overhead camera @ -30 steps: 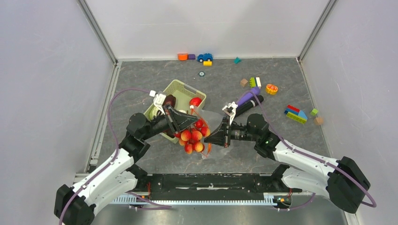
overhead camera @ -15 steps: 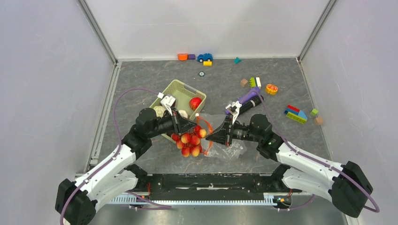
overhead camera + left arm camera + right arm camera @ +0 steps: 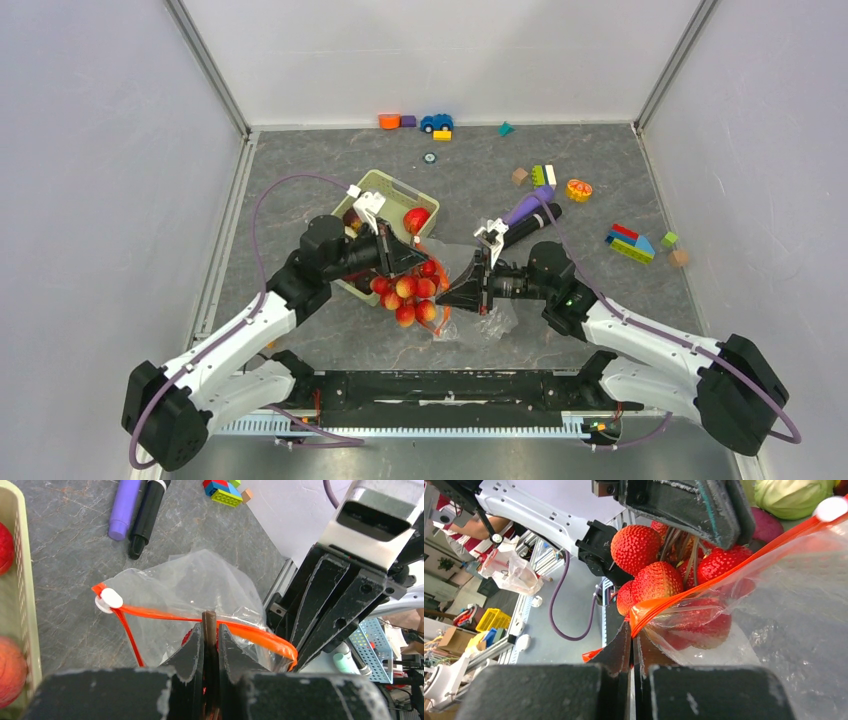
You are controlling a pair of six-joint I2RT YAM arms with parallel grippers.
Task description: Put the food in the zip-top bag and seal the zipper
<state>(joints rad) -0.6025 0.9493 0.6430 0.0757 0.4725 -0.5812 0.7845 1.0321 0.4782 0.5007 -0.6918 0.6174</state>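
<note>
My left gripper (image 3: 404, 264) (image 3: 210, 628) is shut on the brown stem (image 3: 209, 622) of a bunch of red toy strawberries (image 3: 410, 295) (image 3: 655, 580), which hangs at the mouth of the clear zip-top bag (image 3: 482, 312) (image 3: 200, 582). The lowest berries show through the plastic below the orange-red zipper (image 3: 165, 615) (image 3: 724, 567); the upper ones sit above it. The zipper's white slider (image 3: 109, 600) is at the far end. My right gripper (image 3: 448, 297) (image 3: 632, 630) is shut on the zipper's near end and holds the mouth up.
A light-green basket (image 3: 375, 188) behind my left gripper holds a red apple (image 3: 417, 218) and a green cabbage (image 3: 791, 497). A purple and a black marker (image 3: 530, 215) lie behind the bag. Building blocks (image 3: 630, 243), an orange citrus slice (image 3: 579, 189) and small toys (image 3: 436, 123) are scattered farther back.
My left wrist has swung back and to the right, carrying the strawberry bunch slightly. The bag's body now shows more below my right gripper, which has hardly moved.
</note>
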